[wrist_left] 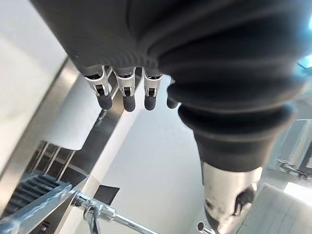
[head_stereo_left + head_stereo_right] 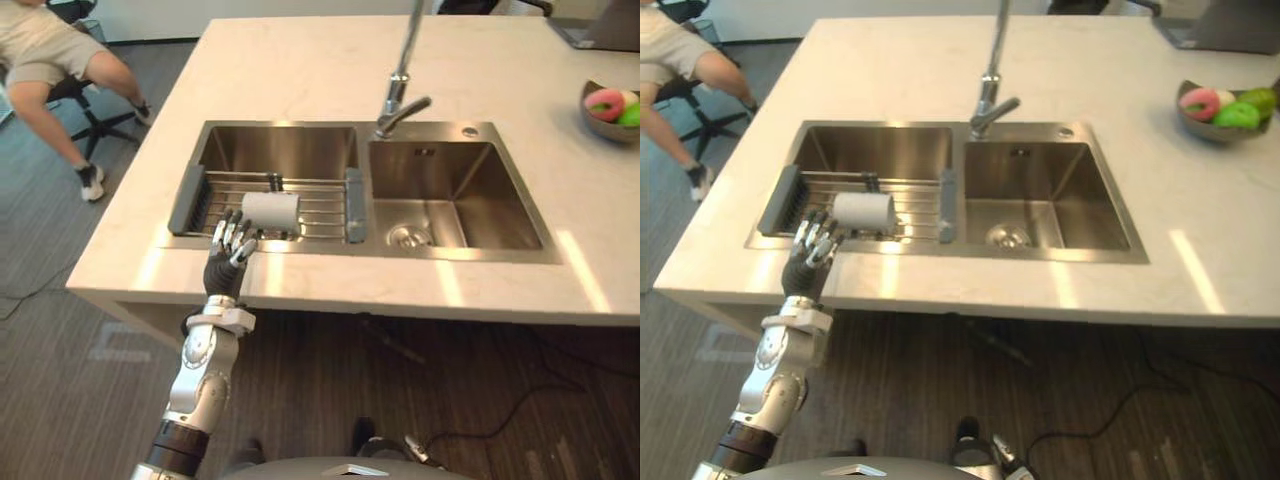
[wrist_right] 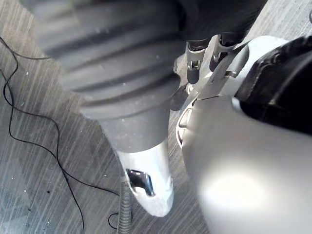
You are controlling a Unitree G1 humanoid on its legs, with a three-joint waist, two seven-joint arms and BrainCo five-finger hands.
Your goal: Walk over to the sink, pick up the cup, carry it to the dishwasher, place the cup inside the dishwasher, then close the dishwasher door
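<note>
Left eye view: mid-pickup, our left hand (image 2: 229, 250), fingers loosely spread and empty, hovers by the white cylindrical cup (image 2: 271, 211) lying just ahead on the metal sink rack (image 2: 322, 205); next we should close round it.

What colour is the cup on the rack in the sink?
White: a plain cup lying on the rack; the left eye view shows it best.

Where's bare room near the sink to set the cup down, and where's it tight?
Free: the counter behind the sink toward the far edge, the strip between the right basin and the bowl, and the empty right basin. Crowded: the left basin, where rack, cup and left hand sit close.
</note>
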